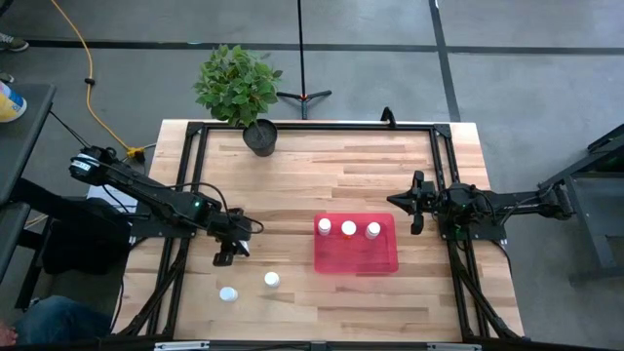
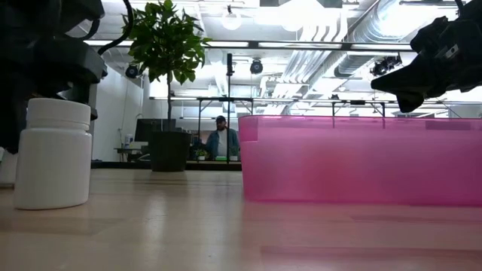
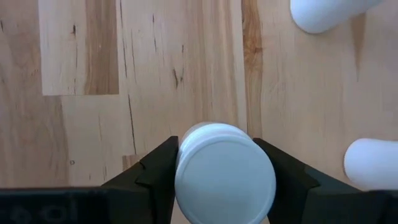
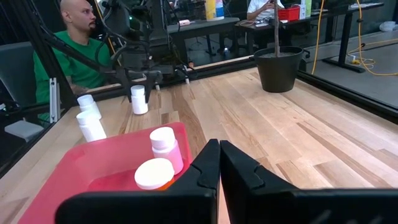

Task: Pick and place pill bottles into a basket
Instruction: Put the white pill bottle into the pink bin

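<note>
We are working over the pale wooden plank surface (image 1: 322, 185), where the shallow translucent red plastic basket (image 1: 357, 257) is sitting right of centre, already holding three small white capped pill bottles (image 1: 348, 229). Two more are standing loose near the front edge (image 1: 250, 287). Our left pincer (image 3: 224, 177) is bracketing a sixth bottle (image 3: 224, 171), fingers on both sides of its cap, apparently grasping it. We should be squeezing evenly, lifting straight up, and carrying it clear over the basket's rim. Our right pincer (image 4: 219, 168) is waiting clenched beside the basket.
</note>
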You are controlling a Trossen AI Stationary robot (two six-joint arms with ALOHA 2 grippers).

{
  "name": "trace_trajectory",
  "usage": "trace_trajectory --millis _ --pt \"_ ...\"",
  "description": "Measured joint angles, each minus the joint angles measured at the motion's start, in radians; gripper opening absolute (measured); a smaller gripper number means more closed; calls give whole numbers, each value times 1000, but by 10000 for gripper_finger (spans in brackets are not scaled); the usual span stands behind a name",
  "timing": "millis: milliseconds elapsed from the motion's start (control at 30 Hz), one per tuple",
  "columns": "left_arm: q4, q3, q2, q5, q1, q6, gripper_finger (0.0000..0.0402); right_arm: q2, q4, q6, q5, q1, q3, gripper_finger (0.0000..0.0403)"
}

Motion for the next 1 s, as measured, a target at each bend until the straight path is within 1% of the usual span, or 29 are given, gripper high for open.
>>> trace_trajectory --millis 133,233,733,1000 --pt "29 1 0 0 0 -7 216 0 0 0 0 0 0 3" --pt "17 18 0 -8 0 -10 217 0 0 0 0 0 0 3" --pt "32 111 0 -114 0 -34 216 0 0 0 -1 0 0 3" --pt "172 114 0 -195 0 -54 214 0 -5 0 -36 0 0 2"
